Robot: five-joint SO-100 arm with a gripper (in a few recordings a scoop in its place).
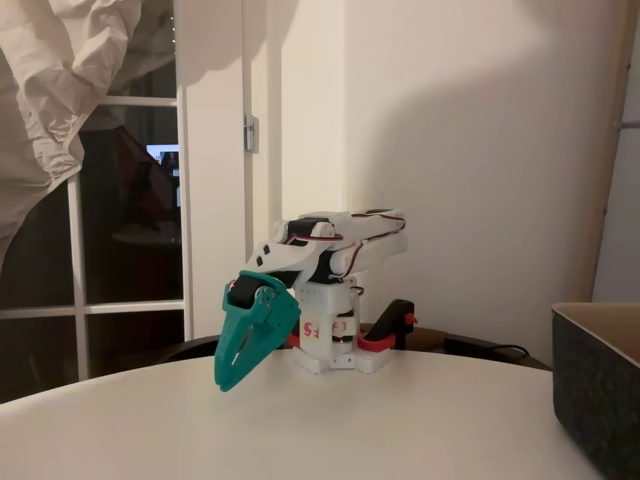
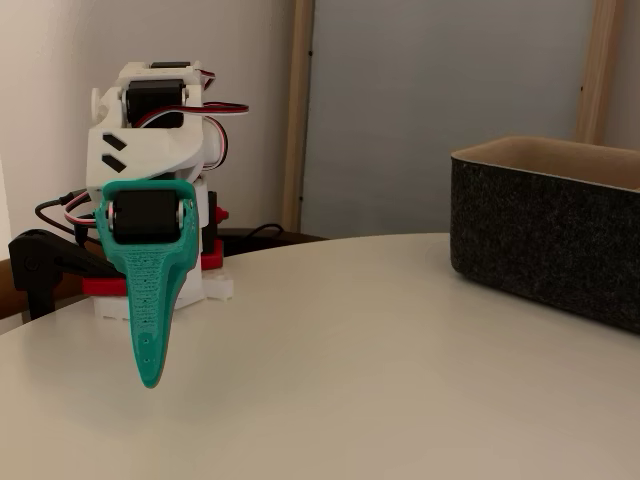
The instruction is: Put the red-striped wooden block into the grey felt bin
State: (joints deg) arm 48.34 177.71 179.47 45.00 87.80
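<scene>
On the white bench (image 2: 400, 360) the teal claw (image 1: 228, 380) hangs pressed together and empty, the grey felt bin (image 2: 545, 235) well apart, so the task looks unstarted; no block to be seen, so finding it comes first.

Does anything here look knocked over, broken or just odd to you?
Nothing stands out. The teal gripper hangs shut, tip just above the white table, and the grey felt bin stands upright at the right in both fixed views, its sides straight.
</scene>
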